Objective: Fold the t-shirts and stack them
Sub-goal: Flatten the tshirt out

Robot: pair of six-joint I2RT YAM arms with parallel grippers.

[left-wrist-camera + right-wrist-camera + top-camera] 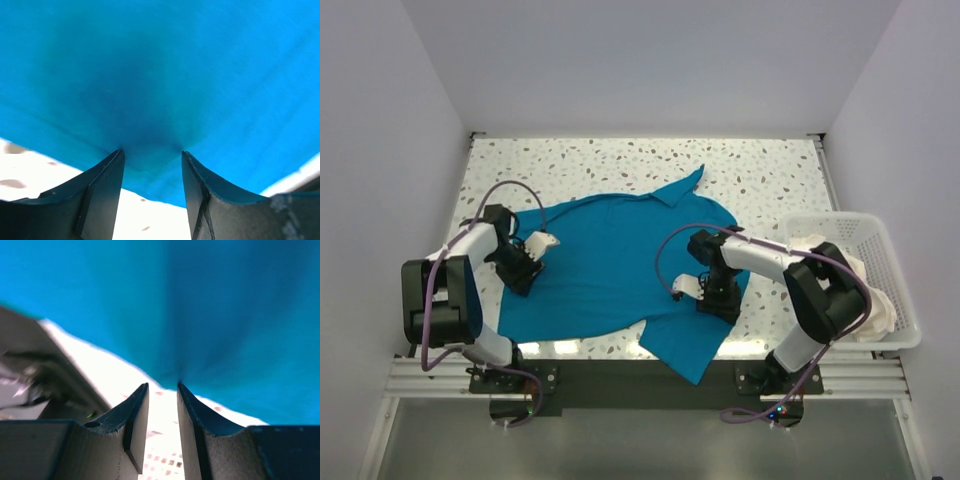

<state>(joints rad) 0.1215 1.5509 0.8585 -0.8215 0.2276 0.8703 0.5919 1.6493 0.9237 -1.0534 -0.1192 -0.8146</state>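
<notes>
Speckled white stone-pattern table point(600, 165) fills the workspace, with pale walls around it. On its middle lies the teal-blue cloth t-shirt point(610, 265), spread nearly flat. Its collar end point(675, 192) points to the right, and one short sleeve point(685, 350) reaches over the near edge of the table.

At the right edge stands the white plastic mesh basket point(880, 232), apart from the shirt. Some white cloth point(880, 305) is bundled inside it; I cannot see any marks on it from here.

Both arms are bent low over the shirt. The left gripper point(151, 152) is at the left border of the shirt. Its jaws stand half apart and the hem of the teal cloth lies between the tips, but I cannot tell if they press it.

The right gripper point(163, 386) is at the right border, near the sleeve. Its jaws are narrow, but the tips stand apart with the cloth beneath them, so it holds nothing.
</notes>
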